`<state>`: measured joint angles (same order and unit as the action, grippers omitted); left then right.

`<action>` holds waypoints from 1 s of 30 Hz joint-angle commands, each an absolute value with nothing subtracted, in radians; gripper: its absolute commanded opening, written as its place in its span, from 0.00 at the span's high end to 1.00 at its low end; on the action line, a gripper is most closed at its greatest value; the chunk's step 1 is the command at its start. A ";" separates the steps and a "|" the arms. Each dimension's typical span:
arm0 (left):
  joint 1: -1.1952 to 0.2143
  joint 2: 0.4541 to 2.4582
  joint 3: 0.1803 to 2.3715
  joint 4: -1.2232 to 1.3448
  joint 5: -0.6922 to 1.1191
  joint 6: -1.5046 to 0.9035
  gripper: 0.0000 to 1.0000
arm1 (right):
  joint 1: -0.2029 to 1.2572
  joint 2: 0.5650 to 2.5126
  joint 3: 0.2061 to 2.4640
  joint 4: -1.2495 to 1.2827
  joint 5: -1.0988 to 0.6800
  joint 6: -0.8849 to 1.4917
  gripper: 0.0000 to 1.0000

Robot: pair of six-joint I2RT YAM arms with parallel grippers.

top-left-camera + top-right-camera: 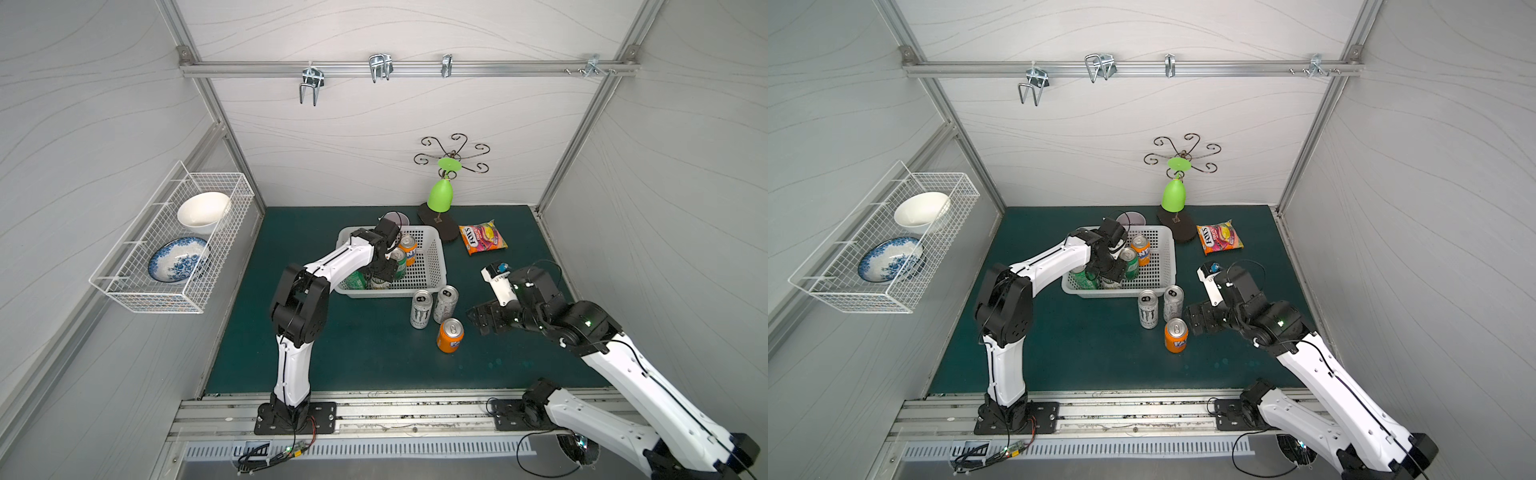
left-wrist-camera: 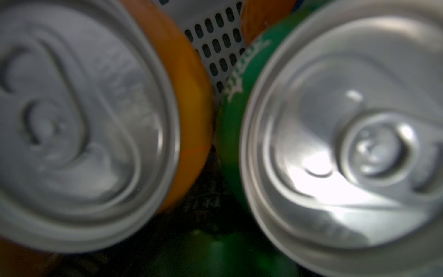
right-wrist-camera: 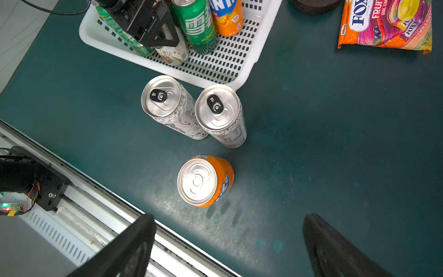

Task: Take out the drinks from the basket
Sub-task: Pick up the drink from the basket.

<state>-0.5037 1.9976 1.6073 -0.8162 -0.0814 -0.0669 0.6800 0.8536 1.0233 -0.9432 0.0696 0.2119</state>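
1. Worktop (image 1: 374,365): dark green. It carries one white perforated basket (image 1: 434,266), three cans outside the basket and one candy bag (image 1: 483,237).
2. Right fingers (image 3: 134,242): spread wide with nothing between them, above the worktop.
3. Orange can on the worktop (image 3: 203,181): one, upright. It stands just ahead of the right fingertips, in line with the gap between them and clear of both.
4. Tall silver-white cans (image 3: 219,112): two, upright and close side by side. They are beyond the orange can as seen from the right fingers, just outside the basket's near rim.
5. Left fingers (image 1: 385,272): these reach down into the basket among the cans. Whether they are spread or pinching anything cannot be told.
6. Four cans are seen in the basket:
   - One cream-and-dark can (image 3: 172,51) is directly under the left fingers.
   - One leaning green can (image 1: 355,281) is beside them.
   - One upright green can (image 3: 199,26) is just past them.
   - One orange basket can (image 3: 227,16) is farthest from them.
7. The left wrist view is blurred. It shows two silver lids, one on an orange body (image 2: 187,100) and one on a green body (image 2: 230,134).
8. Seven cans are counted in both top views. The left arm covers part of the basket.
9. Wire rack (image 1: 124,286): one, on the side wall, well away from both sets of fingers. It holds two bowls, one white bowl (image 1: 203,212) and one blue-patterned bowl (image 1: 178,259).
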 commanded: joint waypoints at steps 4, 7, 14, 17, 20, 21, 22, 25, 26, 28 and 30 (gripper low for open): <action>-0.499 1.914 1.627 -0.837 -0.050 -0.072 0.38 | 0.675 0.852 1.014 -0.939 0.067 0.214 0.01; -0.498 1.894 1.647 -0.862 -0.047 -0.069 0.39 | 0.675 0.857 1.015 -0.938 0.068 0.213 0.01; -0.499 1.823 1.675 -0.893 -0.048 -0.069 0.41 | 0.674 0.860 1.019 -0.934 0.071 0.210 0.01; -0.500 1.783 1.682 -0.903 -0.045 -0.071 0.41 | 0.674 0.861 1.022 -0.937 0.074 0.209 0.01; -0.500 1.737 1.684 -0.909 -0.041 -0.074 0.41 | 0.674 0.858 1.023 -0.939 0.077 0.206 0.01; -0.500 1.719 1.687 -0.913 -0.041 -0.077 0.42 | 0.675 0.858 1.025 -0.939 0.078 0.205 0.01; -0.502 1.702 1.691 -0.917 -0.039 -0.079 0.42 | 0.673 0.858 1.026 -0.939 0.079 0.204 0.01; -0.507 1.653 1.700 -0.934 -0.034 -0.085 0.42 | 0.672 0.854 1.028 -0.939 0.083 0.199 0.01; -0.509 1.640 1.701 -0.938 -0.032 -0.087 0.42 | 0.673 0.854 1.030 -0.939 0.084 0.198 0.01; -0.520 1.609 1.704 -0.955 -0.030 -0.089 0.42 | 0.670 0.850 1.034 -0.942 0.089 0.193 0.01; -0.535 1.582 1.704 -0.971 -0.041 -0.089 0.42 | 0.668 0.850 1.037 -0.943 0.088 0.190 0.01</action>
<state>-0.5159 1.6432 1.6398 -0.9794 -0.0437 -0.0822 0.6754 0.8600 1.0218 -0.9428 0.0746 0.2089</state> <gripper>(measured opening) 0.708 0.991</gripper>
